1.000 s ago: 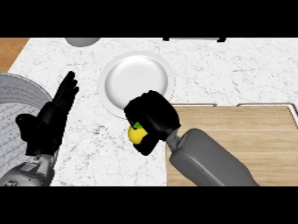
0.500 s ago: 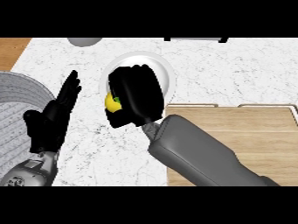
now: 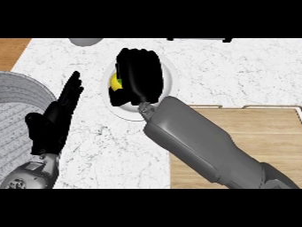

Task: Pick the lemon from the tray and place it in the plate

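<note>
Lemon (image 3: 116, 82) sits over the white plate (image 3: 124, 110), enclosed by the curled fingers of the right hand (image 3: 140, 73); wooden tray (image 3: 257, 133) lies well apart; advise lowering until fruit meets plate centre before uncurling, lest it roll; left hand (image 3: 54, 117) rests open at left.

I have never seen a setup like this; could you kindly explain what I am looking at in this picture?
The view is from the robot's head, looking steeply down at a marble counter. The grey forearms ending in black hands are the robot's own. Its right hand is curled round a yellow lemon, over the white plate. Its left hand rests open, fingers up, at the left. A wooden tray lies at the right, and a large grey ribbed container at the left edge.
</note>
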### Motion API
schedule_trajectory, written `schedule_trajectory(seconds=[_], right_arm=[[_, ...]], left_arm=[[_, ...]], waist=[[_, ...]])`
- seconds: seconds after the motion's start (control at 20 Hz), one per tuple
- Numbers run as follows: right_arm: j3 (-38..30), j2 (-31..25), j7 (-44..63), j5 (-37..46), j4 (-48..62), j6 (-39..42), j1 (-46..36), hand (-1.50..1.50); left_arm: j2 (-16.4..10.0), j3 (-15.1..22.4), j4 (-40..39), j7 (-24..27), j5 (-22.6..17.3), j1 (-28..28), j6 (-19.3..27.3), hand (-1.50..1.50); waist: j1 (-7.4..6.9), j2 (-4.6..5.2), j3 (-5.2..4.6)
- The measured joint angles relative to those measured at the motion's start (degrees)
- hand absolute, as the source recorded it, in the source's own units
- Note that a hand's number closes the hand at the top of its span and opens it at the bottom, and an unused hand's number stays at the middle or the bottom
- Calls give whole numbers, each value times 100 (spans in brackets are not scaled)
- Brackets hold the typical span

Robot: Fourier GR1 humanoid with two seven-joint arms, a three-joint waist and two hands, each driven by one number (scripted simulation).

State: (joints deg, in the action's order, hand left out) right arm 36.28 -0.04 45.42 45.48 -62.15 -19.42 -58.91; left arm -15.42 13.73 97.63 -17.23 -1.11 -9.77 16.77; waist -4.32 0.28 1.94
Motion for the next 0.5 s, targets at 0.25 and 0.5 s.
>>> schedule_trajectory(seconds=[0.25, 0.5], right_arm=[[-96, 2, -153, -184, 712, -154, -211, 150], [-212, 3, -458, -580, 1405, 5, -278, 150]], left_arm=[[-51, -50, -12, 17, -6, -28, -29, 0], [-60, -56, 17, -31, -32, -68, -68, 0]], waist=[[-3, 36, 9], [-41, 72, 10]])
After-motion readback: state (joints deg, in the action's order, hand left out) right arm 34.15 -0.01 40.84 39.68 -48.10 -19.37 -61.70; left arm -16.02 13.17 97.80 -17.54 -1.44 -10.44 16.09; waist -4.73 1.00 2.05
